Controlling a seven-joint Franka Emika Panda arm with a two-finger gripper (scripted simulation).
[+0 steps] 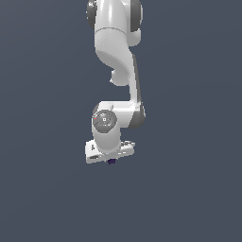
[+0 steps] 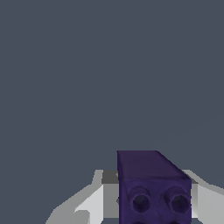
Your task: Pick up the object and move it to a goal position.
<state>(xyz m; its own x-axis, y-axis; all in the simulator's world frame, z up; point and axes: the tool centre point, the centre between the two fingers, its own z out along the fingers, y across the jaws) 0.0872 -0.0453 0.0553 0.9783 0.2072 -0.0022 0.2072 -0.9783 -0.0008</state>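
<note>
The object (image 2: 151, 183) is a dark purple block with two round holes in the face toward the wrist camera. It fills the space between my two pale grey fingers (image 2: 89, 205), which press against its sides. In the exterior view only a sliver of the object (image 1: 112, 161) pokes out beneath the white hand, and my gripper (image 1: 111, 159) is mostly hidden behind the hand body. The gripper is shut on the object. No goal marker shows in either view.
The white arm (image 1: 116, 56) hangs down from the top of the exterior view. Everything around it is a flat, uniform dark blue-grey background with no edges or other objects visible.
</note>
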